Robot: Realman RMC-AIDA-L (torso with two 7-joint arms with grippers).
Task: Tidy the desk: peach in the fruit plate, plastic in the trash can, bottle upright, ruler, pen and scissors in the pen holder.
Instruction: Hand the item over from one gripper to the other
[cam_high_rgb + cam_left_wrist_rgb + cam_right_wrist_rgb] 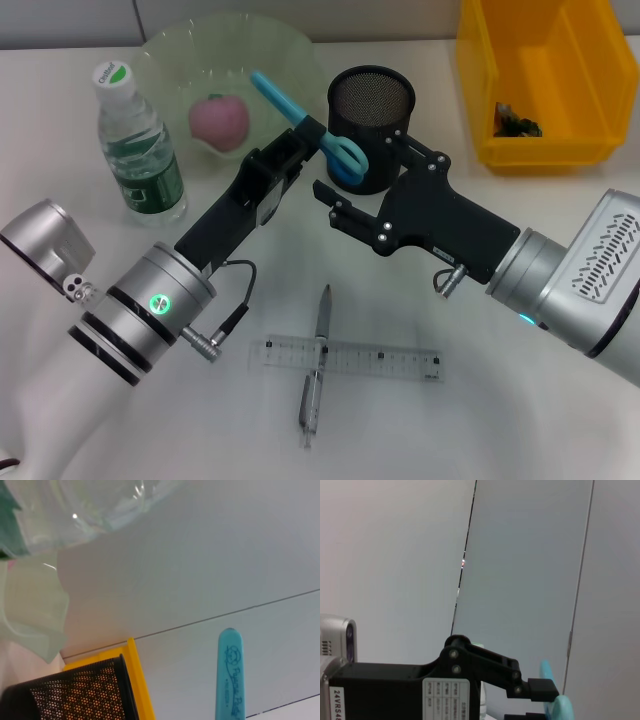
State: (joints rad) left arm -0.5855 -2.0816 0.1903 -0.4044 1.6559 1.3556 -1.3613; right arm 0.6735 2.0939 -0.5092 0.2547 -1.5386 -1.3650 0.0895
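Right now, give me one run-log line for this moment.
left gripper: shut on scissors, beside pen holder | right gripper: jaws open, idle | ruler, pen: on desk

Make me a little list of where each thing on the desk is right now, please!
peach: in the fruit plate
bottle: upright, beside the plate
scissors: held by the left gripper, tilted, beside the pen holder, not in it yet
right gripper: open, holding nothing, in front of the pen holder
ruler: flat on the desk, near edge
pen: lying crossed with the ruler
yellow bin: far right, something small and dark inside
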